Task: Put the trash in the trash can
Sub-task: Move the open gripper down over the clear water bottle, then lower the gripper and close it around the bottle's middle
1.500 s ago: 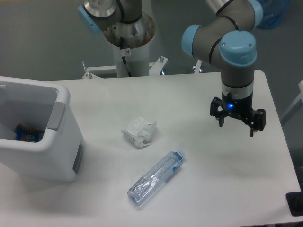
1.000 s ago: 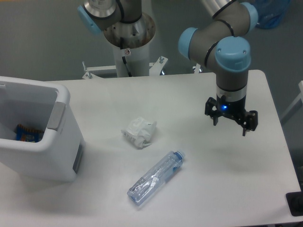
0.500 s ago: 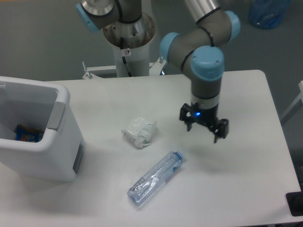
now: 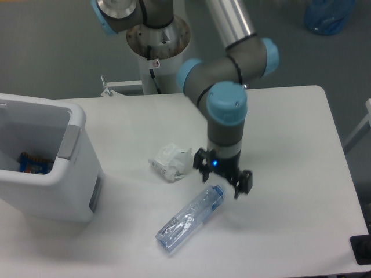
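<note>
While nothing is gripped yet, both trash items lie on the white table (image 4: 290, 231). Crushed clear plastic bottle (image 4: 188, 219) with pale blue cap (image 4: 218, 190) lies flat near the front-centre, long axis diagonal, cap end up-right, base end down-left. Crumpled white paper wad (image 4: 170, 161) sits up-left of the cap, near the bottle but apart from it.

Black two-finger gripper (image 4: 222, 175) points down above the cap end of the bottle, right of the wad in this view. Jaws spread apart, nothing between them. One finger (image 4: 200, 162) sits close to the wad's right edge, the other finger (image 4: 242, 183) sits to the right of the cap. Cannot tell from this angle whether either finger touches the table or the cap. Small blue light shows on the gripper body. Grey arm with pale blue joint caps (image 4: 227, 104) rises above it to a shoulder behind the table.

Large white rectangular plastic bin with rounded rim and grey side panels (image 4: 72, 142) stands upright at the left table edge, well apart from both items, partly cut off by the frame. A blue-and-orange object (image 4: 32, 163) lies inside it; too small to identify.

Second grey robot base on a white pedestal (image 4: 153, 40) stands behind the table. Blue translucent container (image 4: 329, 16) sits on the floor, top right.
</note>
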Action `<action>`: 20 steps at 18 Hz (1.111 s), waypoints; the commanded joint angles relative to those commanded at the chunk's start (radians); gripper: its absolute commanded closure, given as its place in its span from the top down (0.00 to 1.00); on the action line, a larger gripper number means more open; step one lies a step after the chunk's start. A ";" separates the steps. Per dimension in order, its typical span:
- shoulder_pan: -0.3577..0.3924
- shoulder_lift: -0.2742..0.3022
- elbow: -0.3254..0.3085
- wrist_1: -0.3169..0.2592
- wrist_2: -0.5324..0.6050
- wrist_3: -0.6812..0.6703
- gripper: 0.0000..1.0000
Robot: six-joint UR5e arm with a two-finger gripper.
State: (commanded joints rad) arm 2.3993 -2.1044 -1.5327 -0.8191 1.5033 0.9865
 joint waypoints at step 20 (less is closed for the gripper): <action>-0.151 -0.167 0.118 -0.041 0.066 -0.094 1.00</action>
State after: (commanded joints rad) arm 2.2488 -2.2718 -1.4143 -0.8606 1.5693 0.8928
